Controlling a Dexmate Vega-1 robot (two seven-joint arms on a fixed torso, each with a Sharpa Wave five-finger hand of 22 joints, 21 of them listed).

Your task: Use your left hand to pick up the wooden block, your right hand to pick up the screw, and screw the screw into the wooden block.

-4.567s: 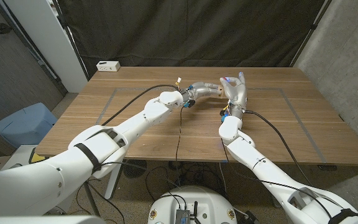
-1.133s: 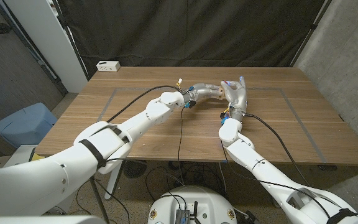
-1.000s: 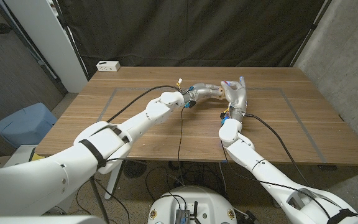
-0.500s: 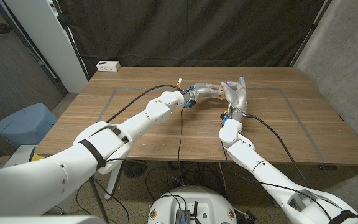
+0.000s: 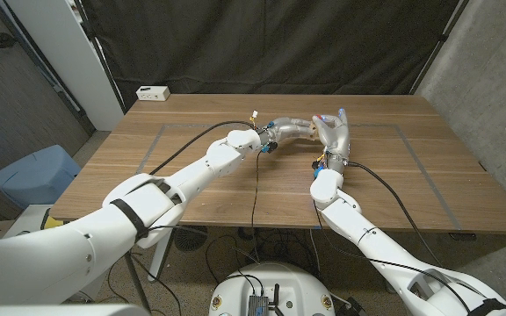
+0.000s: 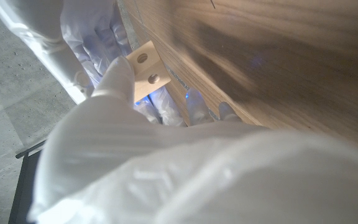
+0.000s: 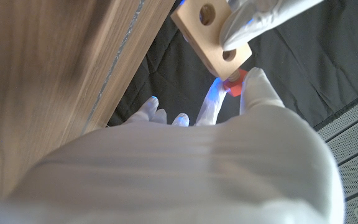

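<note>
**A:** Start from the head view. Where is everything?

**B:** Both my hands meet over the far middle of the table (image 5: 235,189). My left hand (image 5: 290,129) reaches in from the side, my right hand (image 5: 334,130) stands upright against it. The wooden block (image 5: 310,126) sits between them, too small there to read the grip.

**A:** And your left wrist view?

**B:** My left hand (image 6: 166,168) has the wooden block (image 6: 145,70) clamped at one end, a fingertip (image 6: 118,71) pressed on its face. Two drilled holes stay uncovered. It looks like plain, light, stiff wood, so I judge a firm squeeze won't hurt it, but the smooth faces could twist under torque.

**A:** The right wrist view?

**B:** My right hand (image 7: 185,168) pinches the screw (image 7: 234,84), whose red head sits between my fingertips (image 7: 258,84) right at the block's (image 7: 211,38) lower end, near a hole. Small and hard; I'd hold it only by the head and keep the shaft in line. I cannot tell whether the thread has bitten.

**A:** Risk?

**B:** Probably the block rotating in my left grip, or the tiny head slipping.
</note>
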